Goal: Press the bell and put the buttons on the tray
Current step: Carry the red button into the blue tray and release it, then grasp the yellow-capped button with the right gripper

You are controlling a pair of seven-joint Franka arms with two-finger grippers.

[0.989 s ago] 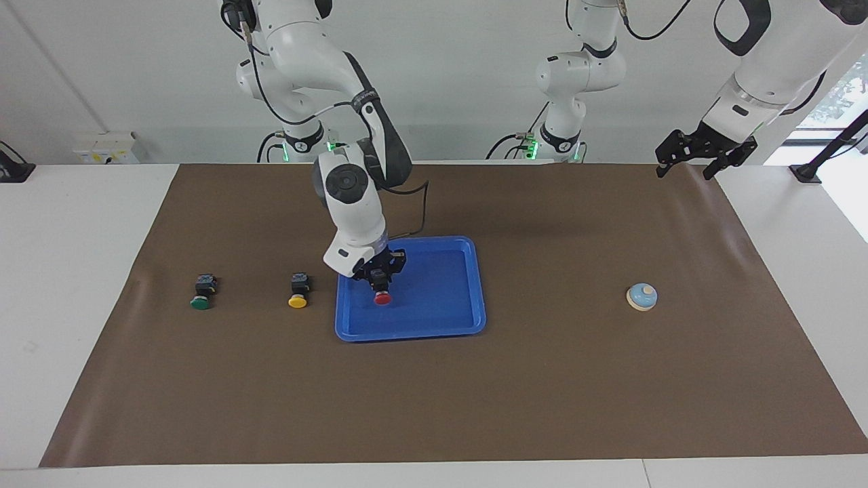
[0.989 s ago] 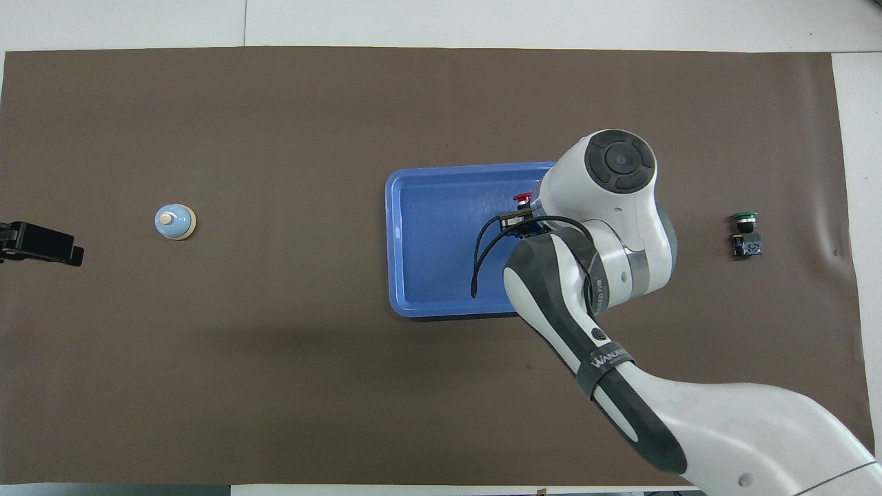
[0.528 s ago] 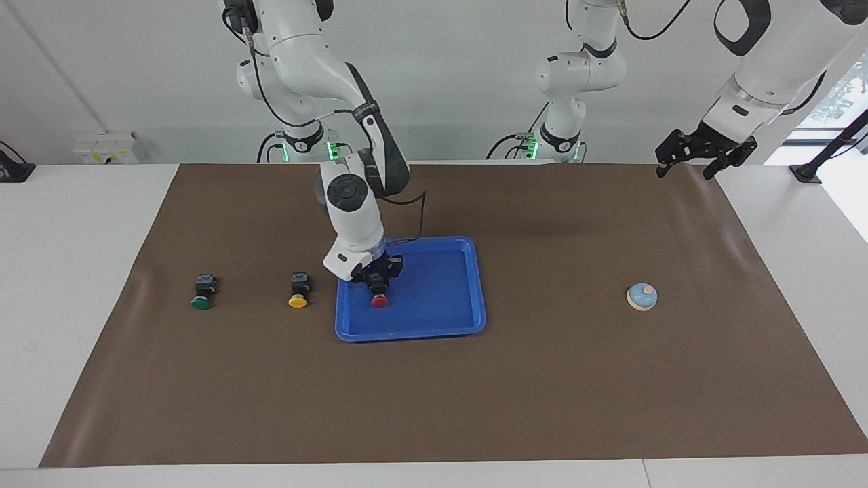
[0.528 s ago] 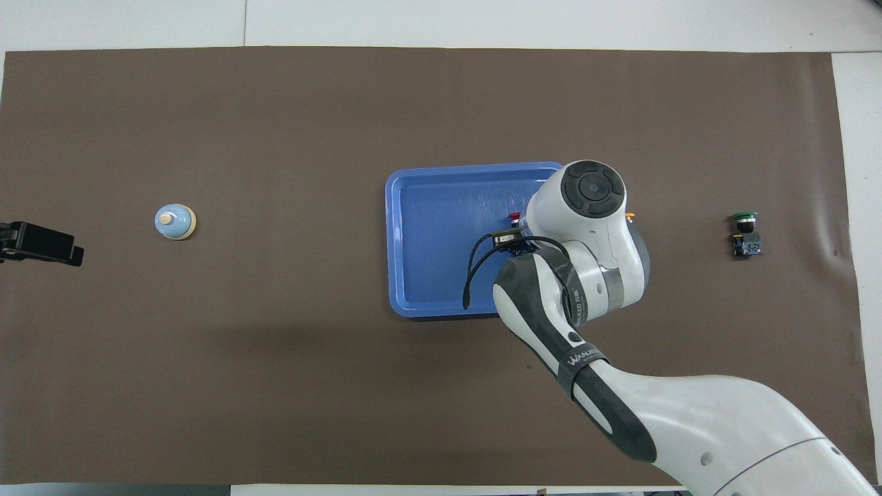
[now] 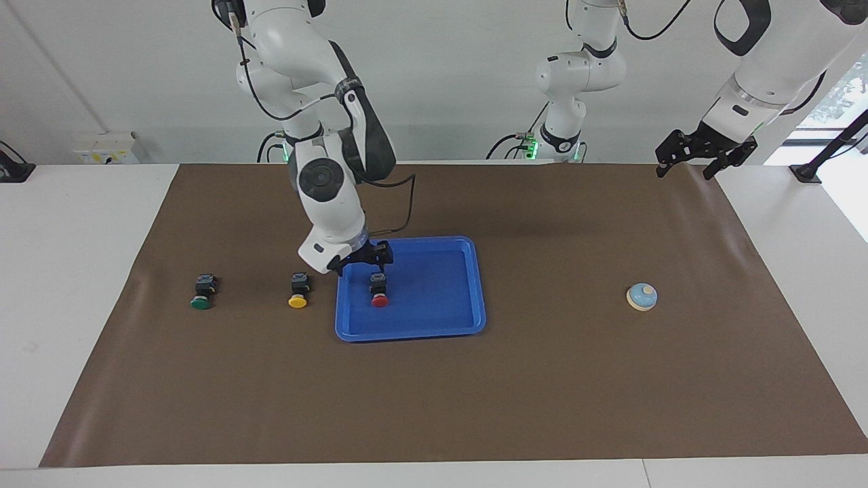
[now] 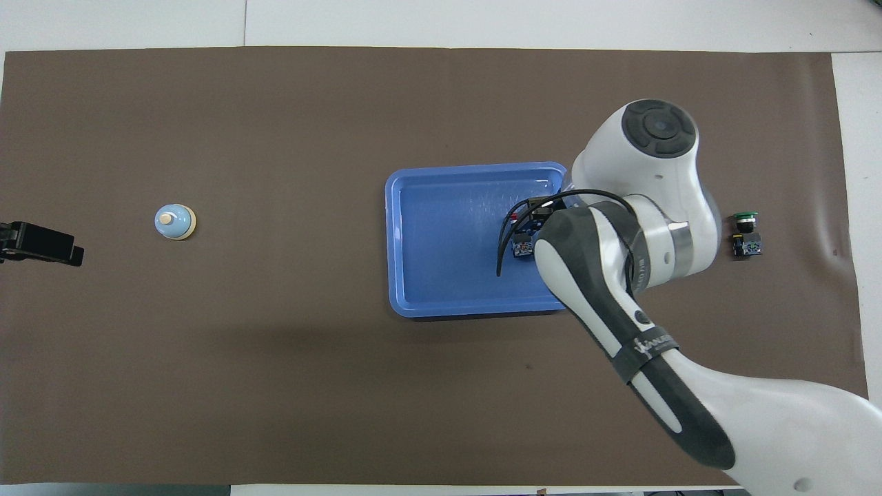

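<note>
Red button (image 5: 379,294) on tray (image 5: 441,318), cap pointing away from robots; right gripper (image 5: 361,259) seemingly open, empty.

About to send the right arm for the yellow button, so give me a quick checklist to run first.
1. Red button lies in the tray: ok.
2. Right gripper open, holding nothing: ok.
3. Right gripper raised over the tray's rim, off the red button: ok.
4. Yellow button on the mat beside the tray, unobstructed: ok.
5. Left gripper waits over the mat's short edge, clear of the bell: ok.
6. Bell already pressed: cannot tell.
</note>
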